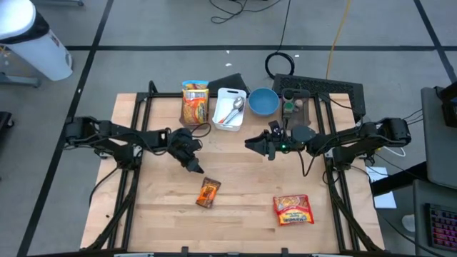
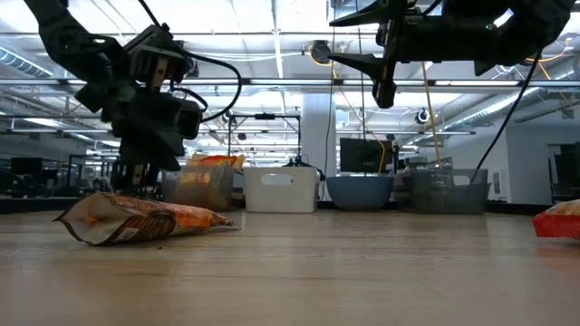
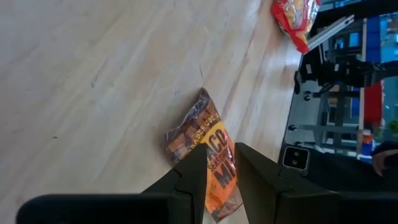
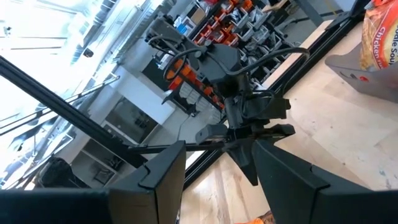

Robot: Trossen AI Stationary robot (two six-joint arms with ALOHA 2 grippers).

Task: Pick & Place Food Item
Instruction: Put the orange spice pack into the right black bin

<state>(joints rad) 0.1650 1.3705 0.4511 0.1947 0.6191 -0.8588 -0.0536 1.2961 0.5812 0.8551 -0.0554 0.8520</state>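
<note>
A small orange-and-brown snack packet point(image 1: 208, 191) lies flat on the wooden table point(image 1: 143, 214), near its middle front. It also shows in the low view point(image 2: 136, 219) and the left wrist view point(image 3: 202, 134). My left gripper point(image 1: 194, 165) hangs over the table a little beyond the packet's far left end, fingers pointing down and a little apart point(image 3: 221, 163), holding nothing. My right gripper point(image 1: 251, 145) is open and empty, high above the table's middle point(image 4: 217, 165). A red snack bag point(image 1: 293, 210) lies flat at the front right.
Along the table's far edge stand a yellow-orange bag point(image 1: 194, 101), a white tray point(image 1: 225, 121) with a spoon, a blue bowl point(image 1: 263, 101) and a dark basket point(image 1: 303, 96). Bare wood lies between the two packets and along the front.
</note>
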